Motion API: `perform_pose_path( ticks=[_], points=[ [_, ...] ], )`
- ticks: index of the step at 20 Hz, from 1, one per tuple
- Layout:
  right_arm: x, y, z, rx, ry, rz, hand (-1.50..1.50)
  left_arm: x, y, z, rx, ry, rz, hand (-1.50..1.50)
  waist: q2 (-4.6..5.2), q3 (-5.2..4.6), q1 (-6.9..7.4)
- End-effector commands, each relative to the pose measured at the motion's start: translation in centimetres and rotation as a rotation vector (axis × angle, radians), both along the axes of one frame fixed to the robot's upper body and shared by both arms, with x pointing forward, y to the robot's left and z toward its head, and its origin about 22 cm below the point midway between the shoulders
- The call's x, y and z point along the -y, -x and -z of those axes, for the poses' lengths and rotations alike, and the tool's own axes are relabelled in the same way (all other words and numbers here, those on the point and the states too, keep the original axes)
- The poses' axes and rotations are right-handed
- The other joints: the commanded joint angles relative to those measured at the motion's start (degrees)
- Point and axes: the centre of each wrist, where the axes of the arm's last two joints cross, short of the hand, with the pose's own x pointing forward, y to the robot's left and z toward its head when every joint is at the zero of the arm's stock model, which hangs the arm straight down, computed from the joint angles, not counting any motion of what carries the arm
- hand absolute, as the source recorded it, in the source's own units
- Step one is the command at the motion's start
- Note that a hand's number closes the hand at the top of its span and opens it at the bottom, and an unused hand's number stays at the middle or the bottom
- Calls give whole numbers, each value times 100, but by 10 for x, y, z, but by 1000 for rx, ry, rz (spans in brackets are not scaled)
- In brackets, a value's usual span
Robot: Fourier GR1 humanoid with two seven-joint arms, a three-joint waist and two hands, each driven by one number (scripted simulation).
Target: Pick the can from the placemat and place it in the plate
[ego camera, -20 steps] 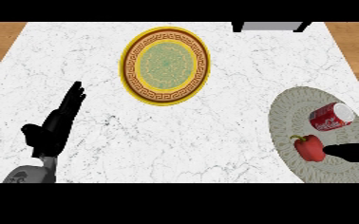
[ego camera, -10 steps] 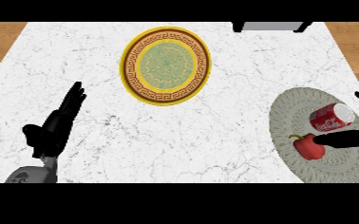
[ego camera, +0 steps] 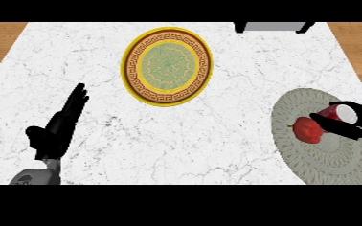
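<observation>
Can (ego camera: 341,113): red, tipped on the grey placemat (ego camera: 311,160), far right, beside a red pepper (ego camera: 308,129).
Right hand (ego camera: 341,128): fingers straight, touching the can.
Left hand (ego camera: 60,127): resting near left, fingers straight.
Plate (ego camera: 168,67): far centre.

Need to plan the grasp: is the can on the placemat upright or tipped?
Tipped. The red can lies on its side on the grey placemat, its pale round end facing up-right, beside the red pepper.

White marble counter (ego camera: 212,139) — wood floor (ego camera: 10,31) beyond its corners
</observation>
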Motion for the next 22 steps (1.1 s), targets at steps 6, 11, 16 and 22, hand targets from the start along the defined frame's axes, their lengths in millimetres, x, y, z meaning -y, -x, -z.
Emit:
perform_pose_path(
  ticks=[6, 11, 16, 22],
  points=[
    [-3, -19, 31, 43, 29, -74, 150, 13, 3, -8, 10, -8, -6, 0, 15, 16, 32],
    [-44, -17, 21, 120, 170, -204, 150, 2, -10, -2, -5, -6, -6, 0, 15, 11, -1],
    [-92, -22, 29, 179, 332, -499, 150, 8, 3, 10, -17, 10, 22, 0, 20, 12, 59],
    [-114, -10, -25, 349, 324, -532, 150, 20, -14, -6, 6, 12, -23, 0, -6, 10, -69]
  ],
)
